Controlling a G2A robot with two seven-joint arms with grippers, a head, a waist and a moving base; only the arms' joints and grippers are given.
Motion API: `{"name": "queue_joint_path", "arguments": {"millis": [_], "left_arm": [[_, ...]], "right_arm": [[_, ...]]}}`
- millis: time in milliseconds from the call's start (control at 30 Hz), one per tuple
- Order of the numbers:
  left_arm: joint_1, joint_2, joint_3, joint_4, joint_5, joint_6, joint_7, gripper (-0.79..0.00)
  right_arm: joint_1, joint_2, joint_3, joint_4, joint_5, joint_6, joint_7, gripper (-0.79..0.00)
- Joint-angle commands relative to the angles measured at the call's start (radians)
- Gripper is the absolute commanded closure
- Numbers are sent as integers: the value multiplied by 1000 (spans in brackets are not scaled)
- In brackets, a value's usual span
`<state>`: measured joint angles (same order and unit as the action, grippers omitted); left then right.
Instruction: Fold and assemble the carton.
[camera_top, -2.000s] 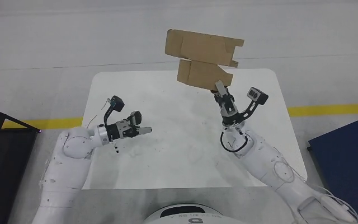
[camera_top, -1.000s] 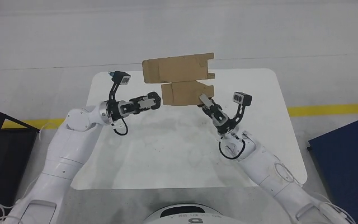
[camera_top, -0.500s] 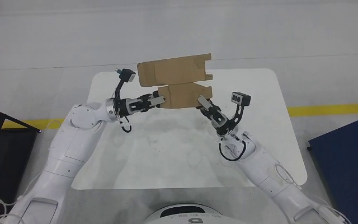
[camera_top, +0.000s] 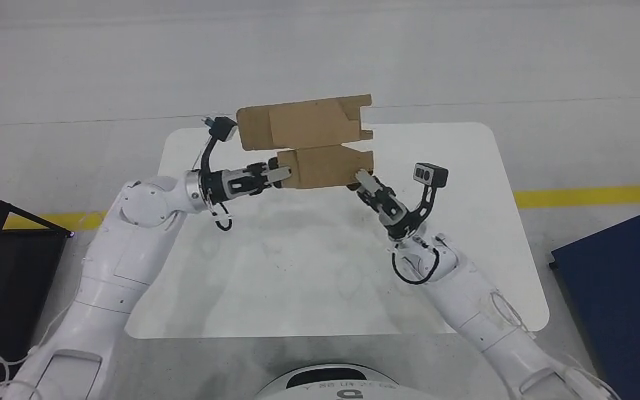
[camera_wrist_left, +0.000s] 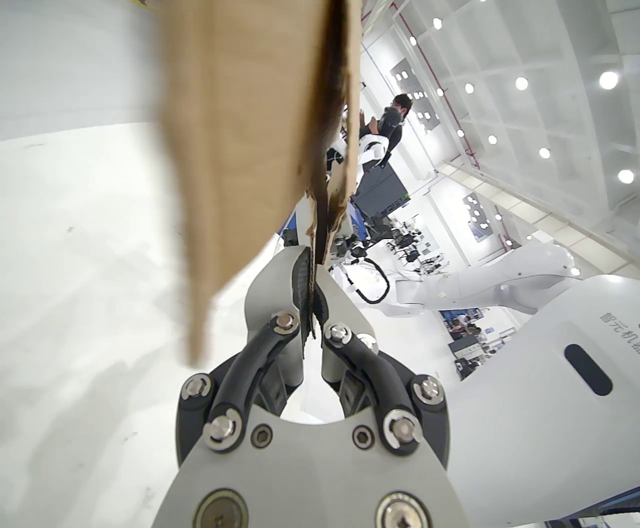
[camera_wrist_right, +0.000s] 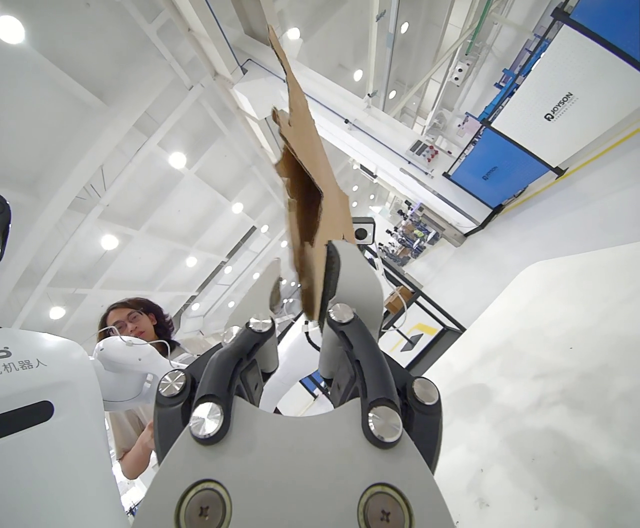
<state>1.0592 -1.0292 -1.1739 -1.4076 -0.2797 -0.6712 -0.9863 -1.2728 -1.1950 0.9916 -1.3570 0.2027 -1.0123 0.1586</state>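
A flat brown carton (camera_top: 305, 140) hangs upright in the air over the far half of the white table (camera_top: 300, 290). My left gripper (camera_top: 282, 174) is at the left end of its lower panel. In the left wrist view the left gripper (camera_wrist_left: 312, 295) is shut on the carton (camera_wrist_left: 240, 125) edge. My right gripper (camera_top: 357, 183) is at the lower panel's right end. In the right wrist view the right gripper (camera_wrist_right: 307, 272) stands open, the carton (camera_wrist_right: 305, 200) edge between its fingers and leaning on one pad (camera_wrist_right: 332, 280).
The table's near half is bare beneath both arms. A yellow floor line (camera_top: 580, 195) runs past the table's right side. A dark frame (camera_top: 20, 250) stands off the left edge and a blue object (camera_top: 600, 275) off the right.
My left arm rose from the table's left side to the carton and shut on its left edge. The carton came down and shifted left with the right arm.
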Motion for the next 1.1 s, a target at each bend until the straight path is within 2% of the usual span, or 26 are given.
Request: {"name": "queue_joint_path", "arguments": {"millis": [0,100,200,367,600,800,967,1067], "left_arm": [[9,8,-37,-6,146,-10,59,0],[56,19,-93,-70,495,44,233,0],[131,26,-116,-168,864,176,391,0],[227,32,-95,-292,1197,300,469,0],[295,38,-84,-377,1369,310,472,0],[329,45,-100,-415,1455,289,478,0],[372,51,-116,-451,1578,294,539,0],[401,53,-123,-473,1654,314,596,0]], "right_arm": [[-5,1,40,-1,-5,0,-8,-785],[-14,6,126,-14,-116,0,-46,-785],[-31,7,176,-77,-215,0,-84,-785],[3,-3,181,-107,-402,15,-91,-785],[137,-47,59,-29,-517,57,-130,-785],[233,-80,-14,86,-527,59,-151,-785],[282,-104,-50,157,-491,78,-171,-785],[319,-119,-83,213,-474,118,-140,-785]]}}
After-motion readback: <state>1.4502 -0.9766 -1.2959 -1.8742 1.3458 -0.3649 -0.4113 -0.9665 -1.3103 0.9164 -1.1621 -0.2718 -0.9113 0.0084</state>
